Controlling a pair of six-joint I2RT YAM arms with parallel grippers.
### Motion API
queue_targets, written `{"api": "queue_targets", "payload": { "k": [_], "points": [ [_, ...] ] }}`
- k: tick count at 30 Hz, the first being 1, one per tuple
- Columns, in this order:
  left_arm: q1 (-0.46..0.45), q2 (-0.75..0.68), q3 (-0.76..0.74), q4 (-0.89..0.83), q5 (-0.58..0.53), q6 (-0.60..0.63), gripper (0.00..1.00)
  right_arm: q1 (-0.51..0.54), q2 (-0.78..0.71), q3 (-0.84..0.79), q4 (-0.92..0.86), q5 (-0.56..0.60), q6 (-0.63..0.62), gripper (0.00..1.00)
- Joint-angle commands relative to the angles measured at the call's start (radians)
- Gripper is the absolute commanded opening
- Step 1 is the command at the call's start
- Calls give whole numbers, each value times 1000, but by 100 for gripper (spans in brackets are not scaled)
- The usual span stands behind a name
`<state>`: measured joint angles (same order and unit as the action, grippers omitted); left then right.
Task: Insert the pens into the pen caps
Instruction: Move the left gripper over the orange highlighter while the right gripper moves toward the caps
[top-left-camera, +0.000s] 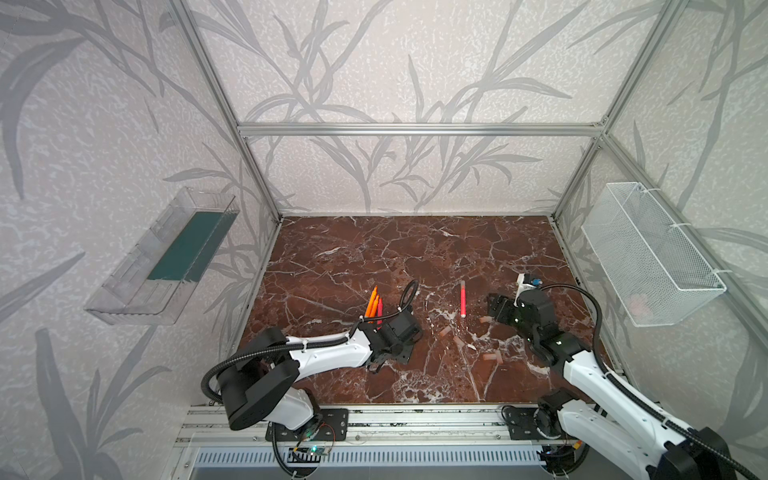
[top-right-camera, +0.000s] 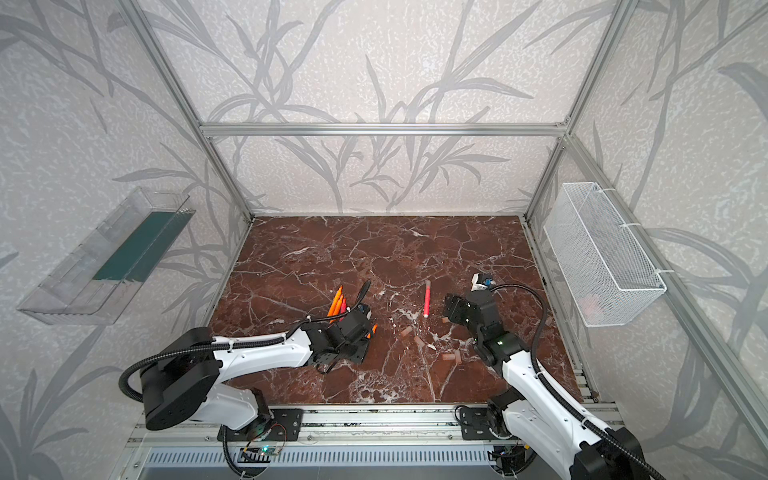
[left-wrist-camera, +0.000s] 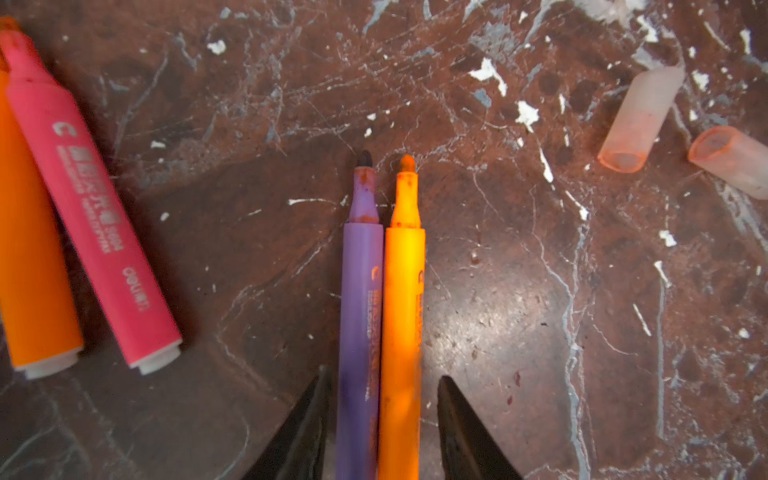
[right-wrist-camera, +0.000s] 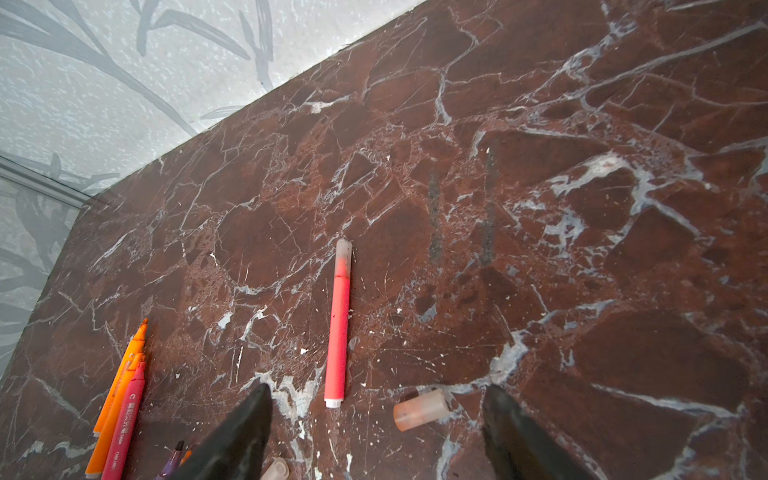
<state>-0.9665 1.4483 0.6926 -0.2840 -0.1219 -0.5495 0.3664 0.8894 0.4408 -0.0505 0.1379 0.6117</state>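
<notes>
Purple pen (left-wrist-camera: 360, 299) and orange pen (left-wrist-camera: 402, 299) lie between spread jaws of the left gripper (left-wrist-camera: 384, 374) (touching neither), while the right gripper (right-wrist-camera: 376, 386) holds its jaws wide near some caps (right-wrist-camera: 420, 409).

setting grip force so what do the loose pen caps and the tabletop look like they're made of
Pen caps: probably plastic, frosted and translucent, tinted pinkish; the open end shows a thin wall. Tabletop: polished red-brown marble or a marble-look laminate, with white veins and a glossy glare patch; can't tell which.
</notes>
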Motion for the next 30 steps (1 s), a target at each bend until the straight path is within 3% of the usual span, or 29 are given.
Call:
{"api": "queue_targets", "payload": {
  "k": [1, 9, 19, 30],
  "points": [
    [-20, -46, 15, -50, -63, -20, 46, -4, 12, 28, -3, -22, -11, 78],
    [-67, -49, 8, -48, -68, -34, 37, -4, 21, 26, 5, -43, -2, 78],
    [-75, 43, 28, -36, -83, -38, 36, -4, 16, 24, 3, -66, 2, 78],
    [-77, 101, 33, -18, -76, -35, 26, -3, 26, 18, 15, -101, 12, 78]
  ]
}}
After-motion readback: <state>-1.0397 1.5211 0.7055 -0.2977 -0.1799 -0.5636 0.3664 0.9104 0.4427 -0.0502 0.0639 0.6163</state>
